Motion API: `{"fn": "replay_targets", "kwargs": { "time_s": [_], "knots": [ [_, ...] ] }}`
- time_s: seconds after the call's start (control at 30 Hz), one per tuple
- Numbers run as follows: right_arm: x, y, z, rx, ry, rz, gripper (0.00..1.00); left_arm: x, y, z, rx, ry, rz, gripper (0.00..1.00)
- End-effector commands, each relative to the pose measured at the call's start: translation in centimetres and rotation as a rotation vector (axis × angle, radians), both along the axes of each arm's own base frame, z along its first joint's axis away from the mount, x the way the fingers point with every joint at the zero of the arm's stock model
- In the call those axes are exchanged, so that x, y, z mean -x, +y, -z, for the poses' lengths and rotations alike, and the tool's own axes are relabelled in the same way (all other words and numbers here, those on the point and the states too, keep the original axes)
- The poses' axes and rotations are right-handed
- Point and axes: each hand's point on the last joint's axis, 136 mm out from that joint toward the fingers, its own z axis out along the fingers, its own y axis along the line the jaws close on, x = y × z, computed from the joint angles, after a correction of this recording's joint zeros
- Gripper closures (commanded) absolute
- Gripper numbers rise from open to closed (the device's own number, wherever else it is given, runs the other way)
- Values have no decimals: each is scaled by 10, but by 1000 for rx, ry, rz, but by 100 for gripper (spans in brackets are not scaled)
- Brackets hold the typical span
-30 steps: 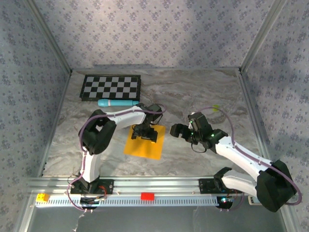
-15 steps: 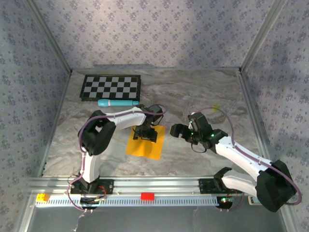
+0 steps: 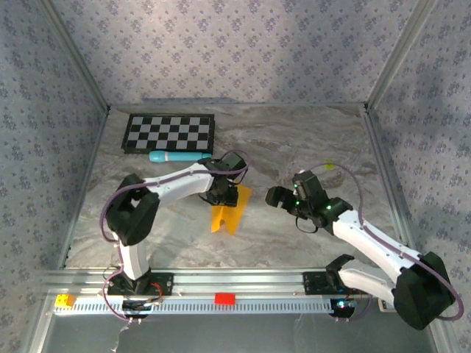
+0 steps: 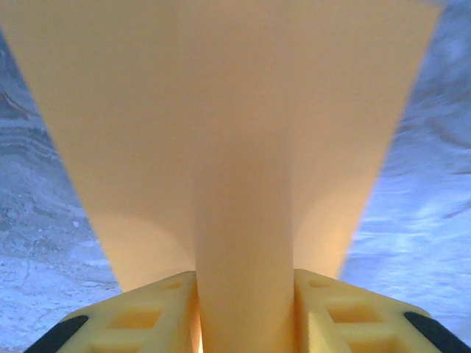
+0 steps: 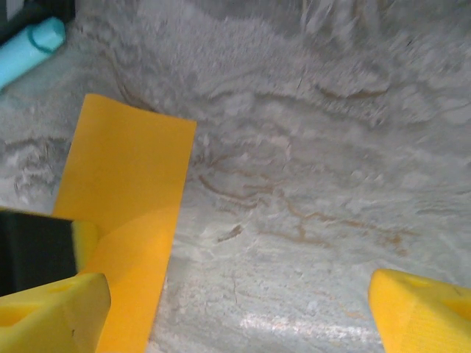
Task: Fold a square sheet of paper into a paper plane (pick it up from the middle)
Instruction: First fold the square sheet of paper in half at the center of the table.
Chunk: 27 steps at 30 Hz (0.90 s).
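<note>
**Sheet pinched at the middle, folding not yet begun**

Near the centre of the top view, clamped by the left gripper (image 3: 223, 194): the thin, plain orange square sheet of paper (image 3: 228, 212). In the left wrist view, squeezed between the two yellow fingers (image 4: 147, 320) at the bottom of the frame, bulging into a rounded ridge at the pinch and fanning out toward the top. From above, draped like a tent, one flap on either side of the pinch. Contact of the lower edges with the grey marbled table (image 3: 309, 140): impossible to tell.

Just right of centre, apart from the sheet and turned toward it: the right gripper (image 3: 278, 197), spread wide, nothing between its yellow pads (image 5: 51, 309).

In the upper left, well apart from the paper: a black-and-white checkerboard (image 3: 169, 132), with a light-blue cylinder (image 3: 179, 156) just below it.

Judging by the pictures, very early in the task. Pickup from the middle apparently achieved. No sharp crease anywhere, only a soft bend, and no pointed nose or wings. Left to do: pressing the centre crease, turning in the corners and folding the wings, in short every fold of the plane.
</note>
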Motion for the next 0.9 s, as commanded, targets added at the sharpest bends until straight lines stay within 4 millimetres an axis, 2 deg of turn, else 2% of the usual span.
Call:
{"fn": "replay_targets", "kwargs": {
  "time_s": [0.0,0.1,0.23,0.47,0.63,0.87],
  "knots": [
    [-8,-22,-10,22,-37,93,7,-6,-28,-39,222,-63,-22,65],
    [-12,-30,-16,-38,-58,123,7,-6,-54,-68,463,-56,-25,63],
    [-16,-31,-23,-145,-69,128,7,-9,-69,-81,649,-37,-65,61],
    [-17,-27,-22,-202,-48,105,7,-12,-66,-41,689,62,-190,60],
    [-20,-21,-21,-219,-26,86,8,-9,-66,-28,742,74,-233,60],
    [-21,-12,-20,-239,-4,49,8,-4,-55,-16,726,66,-265,61]
  ]
}}
